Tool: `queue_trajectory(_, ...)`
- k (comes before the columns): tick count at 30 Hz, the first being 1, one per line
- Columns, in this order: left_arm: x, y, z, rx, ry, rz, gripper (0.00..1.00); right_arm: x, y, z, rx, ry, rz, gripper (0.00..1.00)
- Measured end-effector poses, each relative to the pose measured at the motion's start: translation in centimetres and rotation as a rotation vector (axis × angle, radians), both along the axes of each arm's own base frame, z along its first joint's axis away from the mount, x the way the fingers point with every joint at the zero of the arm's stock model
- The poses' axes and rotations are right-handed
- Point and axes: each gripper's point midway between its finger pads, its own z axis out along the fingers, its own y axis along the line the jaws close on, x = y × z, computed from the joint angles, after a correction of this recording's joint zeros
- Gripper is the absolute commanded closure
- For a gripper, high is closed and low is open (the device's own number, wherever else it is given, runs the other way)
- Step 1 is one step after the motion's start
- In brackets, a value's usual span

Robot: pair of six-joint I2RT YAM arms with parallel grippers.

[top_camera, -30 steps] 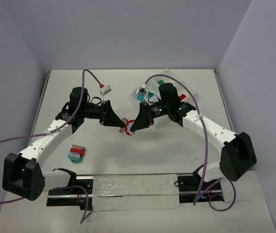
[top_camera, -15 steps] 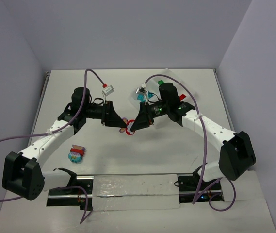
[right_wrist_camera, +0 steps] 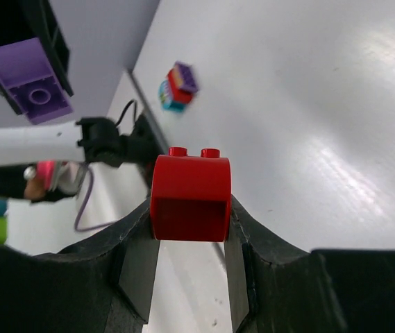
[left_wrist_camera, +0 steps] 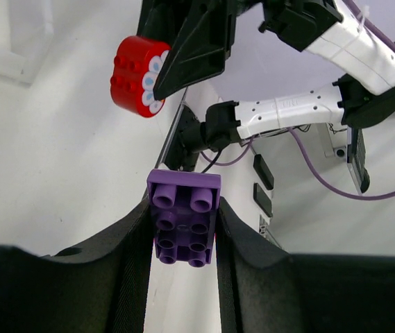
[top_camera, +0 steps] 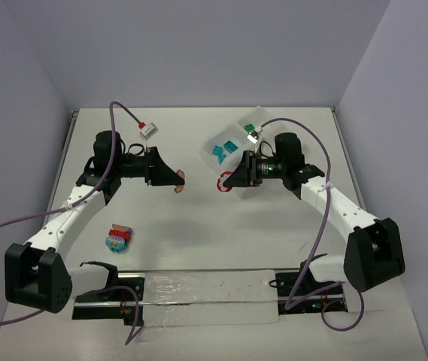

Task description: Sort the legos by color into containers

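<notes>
My left gripper (top_camera: 177, 180) is shut on a purple lego (left_wrist_camera: 183, 216), held off the table left of centre. Facing it, a short gap away, my right gripper (top_camera: 225, 182) is shut on a red lego (right_wrist_camera: 190, 198) with a rounded side. The left wrist view shows that red lego (left_wrist_camera: 138, 75) at the other gripper's tip. In the right wrist view the purple lego (right_wrist_camera: 34, 80) sits at the upper left. A multicoloured clump of legos (top_camera: 117, 239) lies on the table by the left arm. The clear containers (top_camera: 238, 135) behind the right gripper hold teal legos (top_camera: 219, 150) and a green lego (top_camera: 249, 128).
A clear plate (top_camera: 210, 295) on a black rail runs along the near edge between the arm bases. Purple cables loop over both arms. Grey walls close in the table at the back and sides.
The two grippers were together at the centre on one joined piece. The left one shut, and both pulled apart sideways, purple lego going left, red lego going right.
</notes>
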Motion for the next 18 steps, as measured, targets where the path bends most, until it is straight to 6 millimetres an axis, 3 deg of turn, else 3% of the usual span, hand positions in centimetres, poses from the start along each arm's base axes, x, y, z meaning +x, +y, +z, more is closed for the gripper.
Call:
queue_trajectory(6, 4.4, -0.3, -0.3, 0.090, 0.042, 0.121, 1.00, 4.7, -4.3, 0.0, -0.163, -0.046, -0.393, 1.00)
queue_trajectory(14, 7.5, 0.3, -2.2, 0.176, 0.132, 0.293, 1.00, 11.0, -9.7, 4.4, -0.305, -0.076, -0.764, 1.00)
queue_trajectory(18, 9.9, 0.5, -2.5, 0.224, 0.167, 0.372, 1.00, 13.2, -12.5, 4.4, -0.349, -0.024, -0.903, 1.00)
